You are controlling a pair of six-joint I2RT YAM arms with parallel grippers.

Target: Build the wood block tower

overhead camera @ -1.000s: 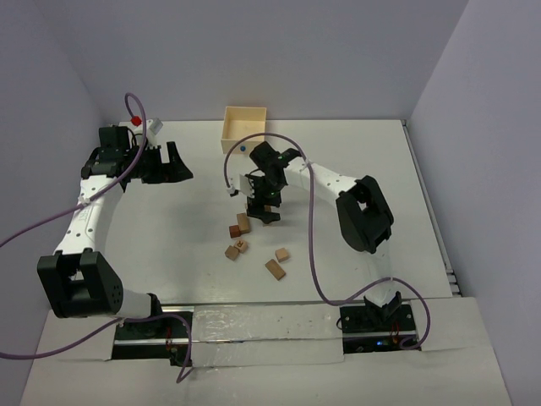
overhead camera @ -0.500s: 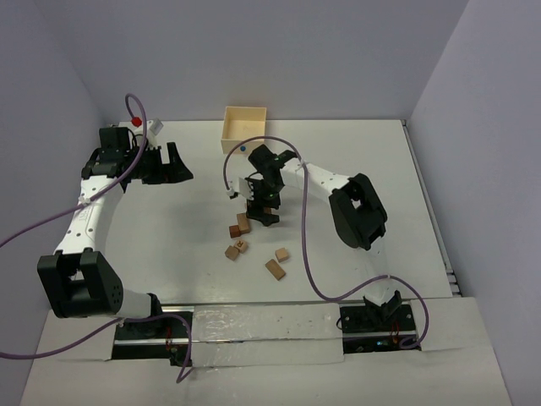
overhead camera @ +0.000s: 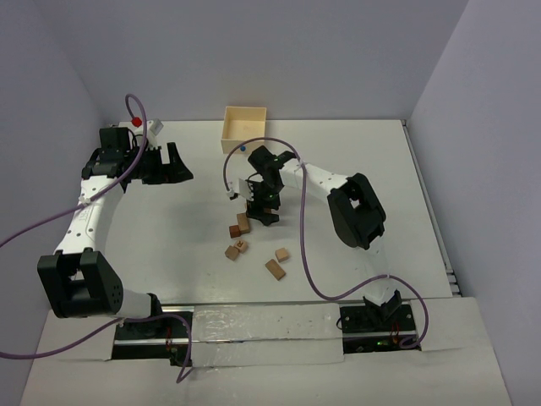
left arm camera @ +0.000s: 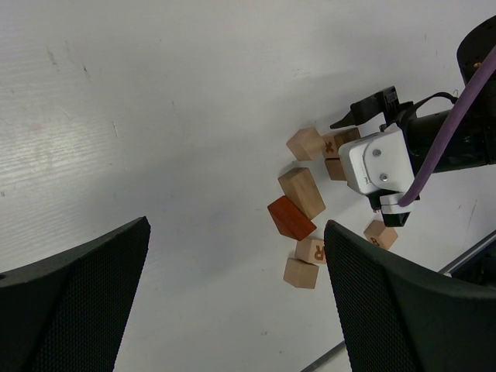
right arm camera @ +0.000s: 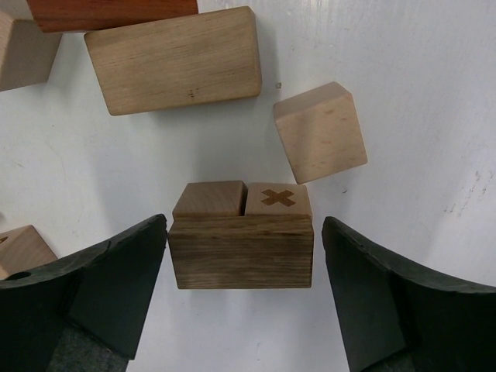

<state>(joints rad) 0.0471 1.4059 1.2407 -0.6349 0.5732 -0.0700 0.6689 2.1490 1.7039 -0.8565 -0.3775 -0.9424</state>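
The dark brown wooden brick (right arm camera: 241, 252) lies near the middle of the white table (overhead camera: 169, 245), tight against two small tan wooden cubes (right arm camera: 209, 199), one marked with an X. Whether it rests on them or just in front of them I cannot tell. Its long axis runs straight from one finger of the right gripper (overhead camera: 263, 213) to the other; the jaws are spread and pinch nothing, one just beside each end, so closing would likely take the brick lengthwise. The left gripper (overhead camera: 173, 162), also spread and empty, hangs well apart at the far left, which leaves the right arm nearer.
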